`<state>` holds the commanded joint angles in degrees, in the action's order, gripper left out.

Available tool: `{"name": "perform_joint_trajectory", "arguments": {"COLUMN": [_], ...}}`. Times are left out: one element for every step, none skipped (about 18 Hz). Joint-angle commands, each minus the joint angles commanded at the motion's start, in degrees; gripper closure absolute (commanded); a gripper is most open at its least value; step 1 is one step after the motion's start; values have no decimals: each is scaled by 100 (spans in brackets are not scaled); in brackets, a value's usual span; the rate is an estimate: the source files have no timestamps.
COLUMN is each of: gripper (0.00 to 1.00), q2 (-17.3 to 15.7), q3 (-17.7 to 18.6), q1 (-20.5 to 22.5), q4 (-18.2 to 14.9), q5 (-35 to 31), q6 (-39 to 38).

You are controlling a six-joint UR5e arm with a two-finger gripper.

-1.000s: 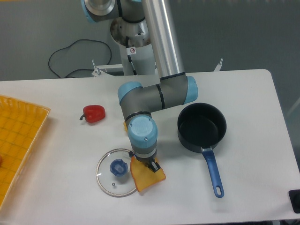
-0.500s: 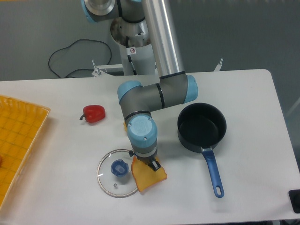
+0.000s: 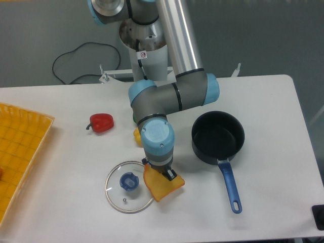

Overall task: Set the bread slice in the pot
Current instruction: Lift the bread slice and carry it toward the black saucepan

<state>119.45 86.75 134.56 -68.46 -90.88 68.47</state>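
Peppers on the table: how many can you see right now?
2. A red pepper lies left of the arm, toward the yellow tray. A yellow pepper peeks out behind the arm's wrist, mostly hidden. More could sit behind the arm.

On the worktop (image 3: 283,126), the pot (image 3: 217,136) sits right of centre with its handle pointing toward the front edge. The bread slice (image 3: 161,187) is held up left of the pot in the hand (image 3: 163,173), just beside the lid (image 3: 128,186) on its left. A pepper (image 3: 102,122) lies further back on the left, and a tray (image 3: 20,152) sits at the far left edge.
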Motion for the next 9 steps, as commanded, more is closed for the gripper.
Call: {"name": "perform_joint_trajectory", "arguments": {"gripper": [100, 100, 100, 100, 100, 100, 100, 100, 100], "q2": [-44, -96, -158, -228, -316, -386, -457, -544, -623], "q3": [-44, -97, -193, -281, -360, -413, -431, -440, -466], "q1": [0, 0, 0, 17, 52, 70, 79, 157, 219], "q4": [-96, -271, -473, -710, -895, -1027, -1124, -1160, -1204], "q5": [35, 53, 53, 53, 62, 97, 123, 132, 141], "q6": [-9, -9, -18, -18, -9, -9, -9, 0, 9]}}
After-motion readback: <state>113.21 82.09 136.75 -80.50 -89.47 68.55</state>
